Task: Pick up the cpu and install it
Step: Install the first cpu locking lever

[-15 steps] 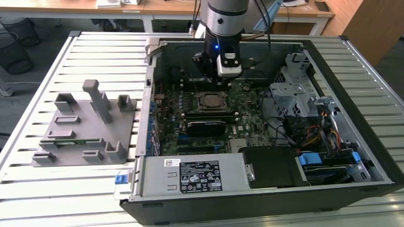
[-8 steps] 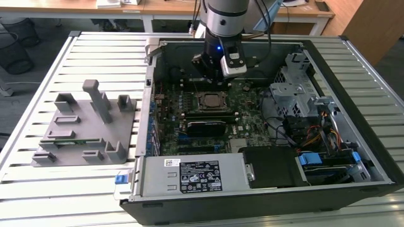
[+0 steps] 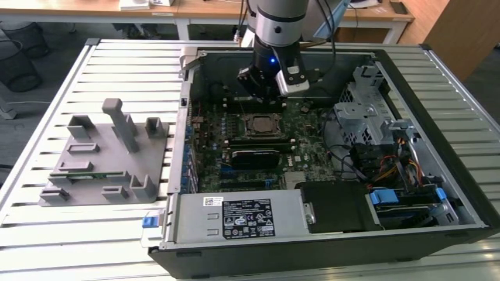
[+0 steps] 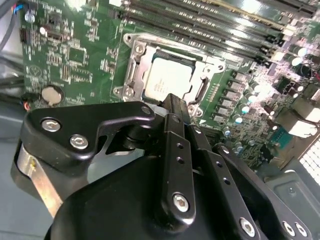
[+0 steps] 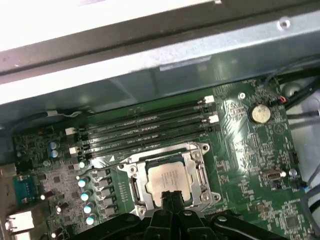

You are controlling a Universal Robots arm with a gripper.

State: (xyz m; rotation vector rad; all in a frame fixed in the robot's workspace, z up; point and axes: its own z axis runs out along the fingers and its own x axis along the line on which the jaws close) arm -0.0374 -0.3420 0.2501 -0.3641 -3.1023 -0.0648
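The cpu (image 3: 258,123) lies flat in the black socket frame (image 3: 242,125) on the green motherboard inside the open computer case. In both wrist views its silver-grey top (image 4: 167,79) (image 5: 167,181) shows seated within the metal frame (image 4: 133,67) (image 5: 136,186). My gripper (image 3: 256,95) hangs just above the board, slightly behind the socket in the exterior view. Its two black fingers are pressed together, tips over the cpu's near edge (image 4: 173,100) (image 5: 172,196). Nothing shows between them, and I cannot tell whether the tips touch the cpu.
Memory slots (image 5: 145,129) run along the board beside the socket, with a coin battery (image 5: 260,113) nearby. The case wall (image 5: 150,65) stands close behind. A grey fixture (image 3: 105,158) sits at the exterior view's left, a power supply (image 3: 242,216) in front, a drive cage (image 3: 363,105) and cables at the right.
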